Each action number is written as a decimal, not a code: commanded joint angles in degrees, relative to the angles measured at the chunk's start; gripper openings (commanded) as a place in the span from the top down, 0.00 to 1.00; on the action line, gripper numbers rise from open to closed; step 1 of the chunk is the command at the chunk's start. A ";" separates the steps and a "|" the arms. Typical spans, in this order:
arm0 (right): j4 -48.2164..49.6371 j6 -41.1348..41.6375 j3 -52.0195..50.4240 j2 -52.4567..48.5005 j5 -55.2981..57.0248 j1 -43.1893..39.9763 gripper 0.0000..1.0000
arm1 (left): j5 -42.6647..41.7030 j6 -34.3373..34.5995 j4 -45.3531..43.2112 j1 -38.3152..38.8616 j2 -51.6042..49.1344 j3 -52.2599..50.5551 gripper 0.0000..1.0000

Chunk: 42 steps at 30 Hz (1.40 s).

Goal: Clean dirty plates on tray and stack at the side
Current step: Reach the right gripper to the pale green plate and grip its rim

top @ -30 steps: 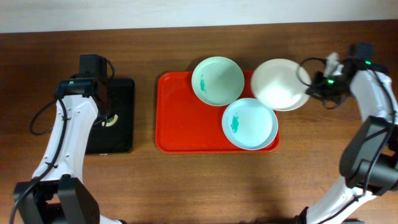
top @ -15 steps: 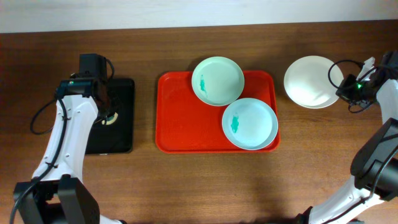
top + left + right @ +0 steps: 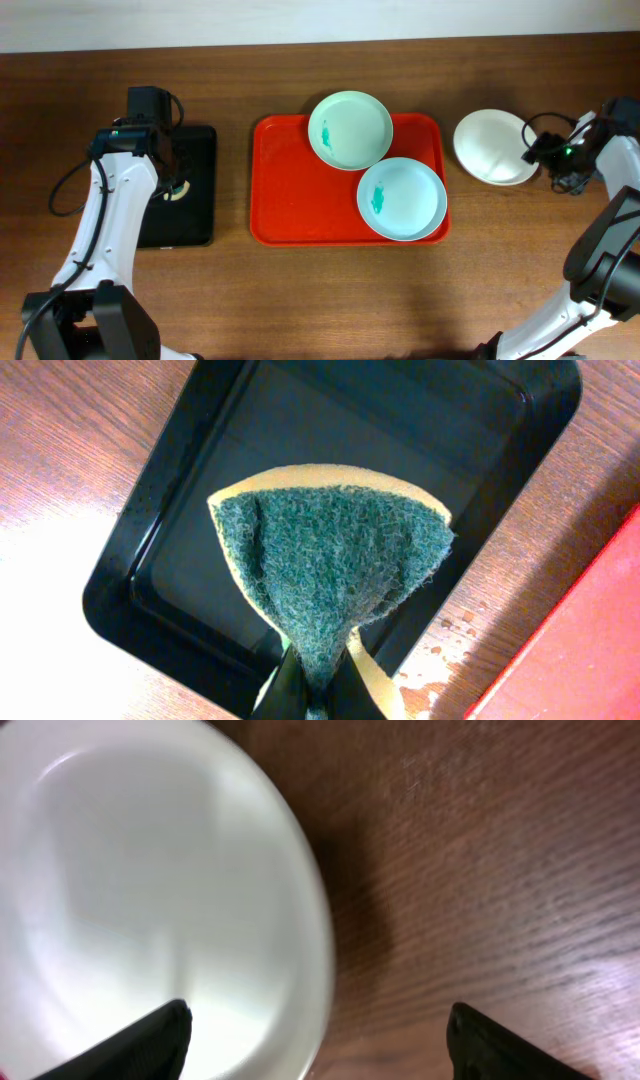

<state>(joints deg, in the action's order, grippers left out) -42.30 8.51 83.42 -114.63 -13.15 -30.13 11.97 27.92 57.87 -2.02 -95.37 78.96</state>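
Observation:
The red tray (image 3: 300,200) holds two plates with teal smears: a mint one (image 3: 350,130) on its far rim and a pale blue one (image 3: 402,198) at its right front. A third, clean white plate (image 3: 490,147) (image 3: 150,890) lies on the wood to the right of the tray. My right gripper (image 3: 537,152) (image 3: 320,1035) is open at that plate's right rim, one finger over the plate and the other over the table. My left gripper (image 3: 172,185) (image 3: 320,695) hangs over the black tray, shut on a green and yellow sponge (image 3: 330,560).
The small black tray (image 3: 200,150) (image 3: 200,540) sits left of the red tray, whose rim (image 3: 580,650) shows at the lower right of the left wrist view. Water drops mark the wood between them. Bare wood lies in front of and to the right of the white plate.
My right gripper carried the white plate from the tray's right edge out to the table on the right, then opened and let it go. The left arm has stayed still.

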 commanded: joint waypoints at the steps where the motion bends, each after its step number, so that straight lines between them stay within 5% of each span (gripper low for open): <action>1: -1.75 1.40 7.65 3.67 -2.60 2.97 0.17 | -0.24 0.28 -0.15 -0.11 -0.24 -0.24 1.00; 10: 1.22 -13.05 9.35 3.63 -4.26 24.22 0.15 | -0.24 0.26 -0.13 -0.11 -0.24 -0.24 1.00; 17: 7.30 -13.25 9.35 -3.23 5.84 37.09 0.15 | -0.22 0.26 -0.13 -0.13 -0.24 -0.24 1.00; 31: 14.32 -12.98 9.35 -12.17 7.26 40.68 0.36 | -0.20 0.28 -0.42 -0.13 -0.24 -0.24 1.00; 33: 14.69 -12.79 9.35 -12.68 7.23 40.68 0.41 | -0.20 0.28 -0.42 -0.13 -0.24 -0.24 1.00; 36: 15.58 -12.48 9.38 -12.68 7.19 40.70 0.70 | -0.20 0.26 -0.39 -0.13 -0.24 -0.24 1.00; 42: 15.34 -10.62 9.42 -12.48 4.55 41.05 0.96 | -0.20 0.28 -0.44 -0.13 -0.24 -0.24 1.00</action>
<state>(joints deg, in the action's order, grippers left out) -26.72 -2.98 92.79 -126.52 -6.70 10.24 11.99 27.94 57.65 -2.02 -95.37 78.91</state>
